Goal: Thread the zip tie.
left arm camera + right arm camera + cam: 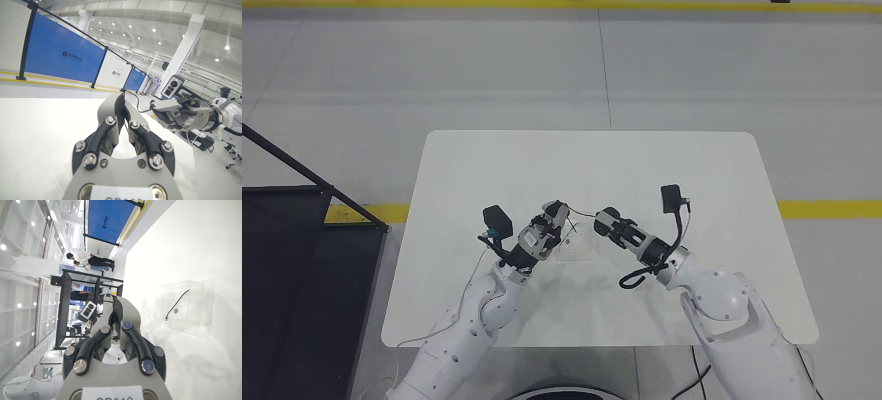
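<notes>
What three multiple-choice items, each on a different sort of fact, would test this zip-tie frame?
1. The clear plastic box sits: A on the white table; B on the floor; C in a gripper.
2. Black zip ties inside that box: A none; B one; C three.
3. The left gripper is: A wide open; B shut on the held black zip tie; C shut on the box.
Key: A, box rests on the table; B, one loose zip tie lies inside; B, fingers pinch the held tie.
</notes>
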